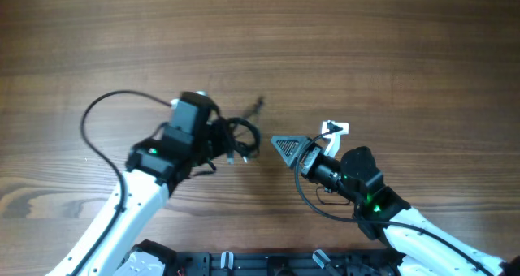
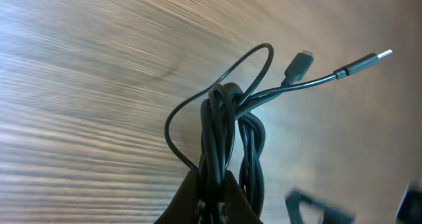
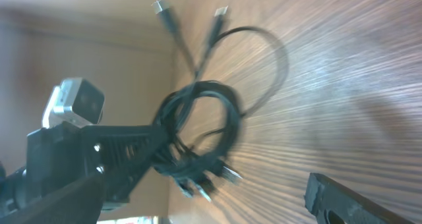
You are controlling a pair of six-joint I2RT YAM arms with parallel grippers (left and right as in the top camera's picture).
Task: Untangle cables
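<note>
- The left claw [image 2: 212, 196] pinches the cables [image 2: 224, 128] as one bundle, left of centre on the bench [image 1: 366, 49]; its grip could slip.
- The right claw [image 1: 310, 138], spread and empty to the right, might catch several strands.
- Pulling could then tighten loops or snag the plug ends [image 2: 369, 58].

Overhead: I see even, soft light across the tabletop [image 1: 260, 32], faint shadows under both arms, detail slightly soft.
Left wrist: pale bluish glare upper left; cables [image 2: 224, 138] fairly sharp; left hand [image 2: 211, 204] a dark blur at the bottom edge.
Right wrist: heavy smearing, wood grain streaked, upper left dim.
</note>
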